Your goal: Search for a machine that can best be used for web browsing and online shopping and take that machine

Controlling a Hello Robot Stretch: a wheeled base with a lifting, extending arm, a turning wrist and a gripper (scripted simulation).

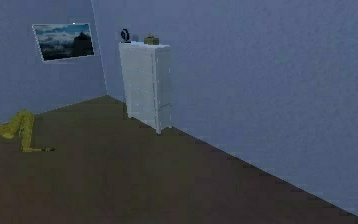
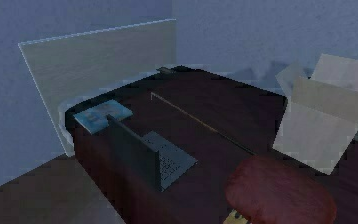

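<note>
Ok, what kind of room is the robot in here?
Most likely a bedroom: a bed with a pale headboard in the arm side view, and a white dresser against the wall with a framed picture hanging nearby.

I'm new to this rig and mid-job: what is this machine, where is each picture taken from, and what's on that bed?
It is a wheeled robot with one reaching arm. The forward view looks ahead: a white cabinet, a picture on the wall, something yellow on the floor. The arm side view looks out where the arm reaches: a dark bed carrying an open laptop, likely your target, a bluish flat thing and a thin rod. A cardboard box stands beside it.
</note>
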